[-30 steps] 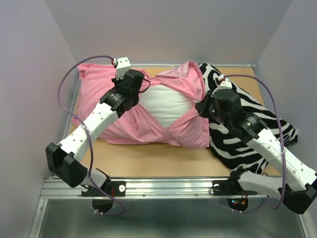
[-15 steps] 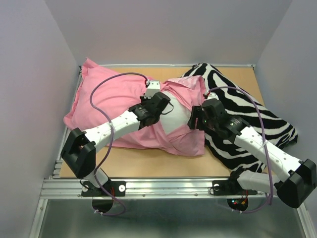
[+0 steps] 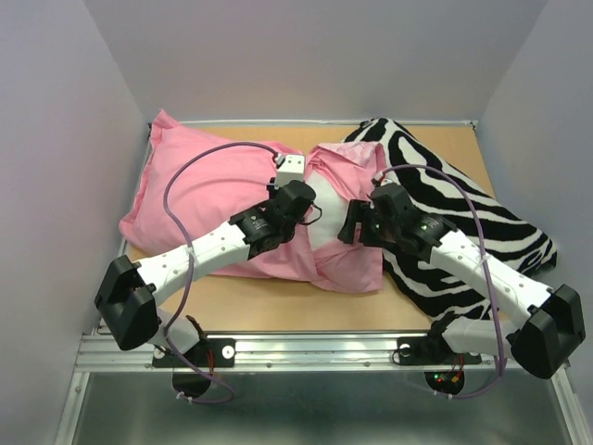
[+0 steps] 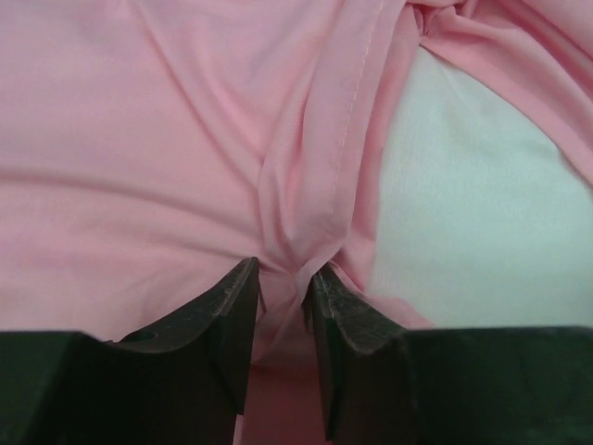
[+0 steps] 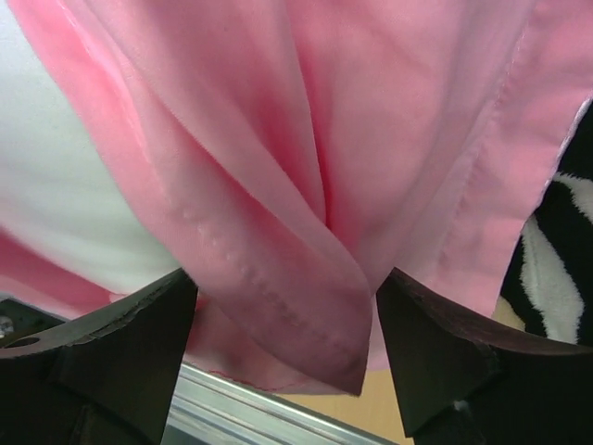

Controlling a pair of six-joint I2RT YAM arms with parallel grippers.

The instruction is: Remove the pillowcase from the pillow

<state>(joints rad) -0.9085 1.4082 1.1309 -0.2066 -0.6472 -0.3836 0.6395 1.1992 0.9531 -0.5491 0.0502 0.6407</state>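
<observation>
Barely begun, judging by the lie of things. Leftmost on the worktop (image 3: pixel 278 301), the bulk of the pillowcase (image 3: pixel 199 190), still stretched full and plump over most of the pillow (image 3: pixel 320 222), its closed corner reaching toward the back-left of the worktop. Rightward from there, the left end effector (image 4: pixel 283 287) at the pillowcase's open hem, just left of the exposed white: jaws parted only narrowly, a bunched fold of pink hem sitting between the tips, though whether truly pinched or merely loose between them cannot be told. Next, to the right of that hem, a narrow strip of bare white pillow showing through the mouth of the pillowcase, the only part uncovered so far. Right of the white strip, the far flap of the pillowcase, draped down between the widely spread jaws of the right end effector (image 5: pixel 283 324); pink fold hanging in the gap, touching neither pad firmly as far as visible, so seemingly not gripped. Furthest right of the pillowcase, the zebra-striped cover (image 3: pixel 463 213), partly under the pink flap's edge, no part of the job. Left to do, by this reading: secure both sides of the opening, then draw the pink fabric leftward off nearly the whole length of the pillow, or hold the fabric and work the pillow out through the mouth.
</observation>
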